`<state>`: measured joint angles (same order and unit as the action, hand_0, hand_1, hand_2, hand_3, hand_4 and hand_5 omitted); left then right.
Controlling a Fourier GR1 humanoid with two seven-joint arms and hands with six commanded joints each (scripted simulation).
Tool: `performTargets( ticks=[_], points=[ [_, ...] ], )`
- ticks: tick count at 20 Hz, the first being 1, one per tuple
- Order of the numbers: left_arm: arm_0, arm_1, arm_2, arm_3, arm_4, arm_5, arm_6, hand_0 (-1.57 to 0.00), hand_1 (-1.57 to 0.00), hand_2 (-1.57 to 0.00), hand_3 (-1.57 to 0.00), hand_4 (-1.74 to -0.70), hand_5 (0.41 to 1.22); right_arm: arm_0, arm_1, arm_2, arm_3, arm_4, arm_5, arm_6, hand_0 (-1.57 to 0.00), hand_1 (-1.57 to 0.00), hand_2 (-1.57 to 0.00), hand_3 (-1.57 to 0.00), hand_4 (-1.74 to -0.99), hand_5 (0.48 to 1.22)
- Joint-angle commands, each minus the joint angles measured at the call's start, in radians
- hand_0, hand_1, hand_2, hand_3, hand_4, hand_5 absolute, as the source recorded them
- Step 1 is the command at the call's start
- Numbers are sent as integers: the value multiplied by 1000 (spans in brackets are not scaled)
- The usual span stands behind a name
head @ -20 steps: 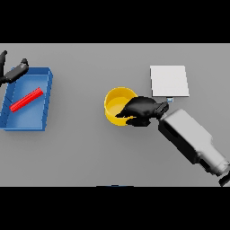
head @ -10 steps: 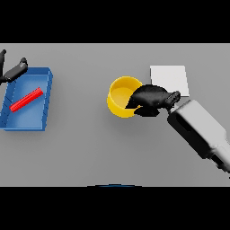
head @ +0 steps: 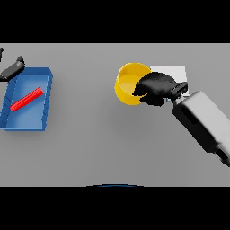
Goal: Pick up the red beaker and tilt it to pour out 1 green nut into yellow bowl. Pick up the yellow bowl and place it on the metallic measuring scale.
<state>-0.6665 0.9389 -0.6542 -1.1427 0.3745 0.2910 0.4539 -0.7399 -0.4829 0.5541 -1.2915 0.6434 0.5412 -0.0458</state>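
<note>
1. We see the right hand (head: 155,87) curled on the yellow bowl (head: 128,83) rim, beside the scale (head: 173,72).
2. Red beaker (head: 26,99) lies in blue tray (head: 42,105).
3. Left hand (head: 11,69) at bench (head: 90,143) edge.

The right hand (head: 156,87) covers the yellow bowl's (head: 126,85) right rim and much of the metallic scale (head: 174,72). The left hand (head: 11,69) is cut off at the frame's left edge.

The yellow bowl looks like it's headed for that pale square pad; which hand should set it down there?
The right hand: it grips the yellow bowl right beside the scale. The left hand sits far off by the blue tray.
</note>
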Motion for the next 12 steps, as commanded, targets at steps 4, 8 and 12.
performTargets(
  ticks=[4, 8, 12],
  points=[
    [-12, -19, 5, 27, 9, -14, 0, 1, 1, 1, 1, -803, 755, -23, -41, -26, 59, 0, -33, -8, -1544, -1561, -1570, -1417, -1726, 1221],
    [-19, -16, 10, 47, 10, -24, 6, 1, 1, 1, 1, -801, 754, -56, -67, -37, 158, 9, -68, -21, -1560, -1567, -1570, -1311, -1724, 1221],
    [-2, -10, 6, -6, 12, 4, 15, 1, 1, 1, 1, -812, 755, -76, -79, -43, 245, 16, -105, -55, -1567, -1533, -1571, -1376, -1726, 1221]
  ],
)
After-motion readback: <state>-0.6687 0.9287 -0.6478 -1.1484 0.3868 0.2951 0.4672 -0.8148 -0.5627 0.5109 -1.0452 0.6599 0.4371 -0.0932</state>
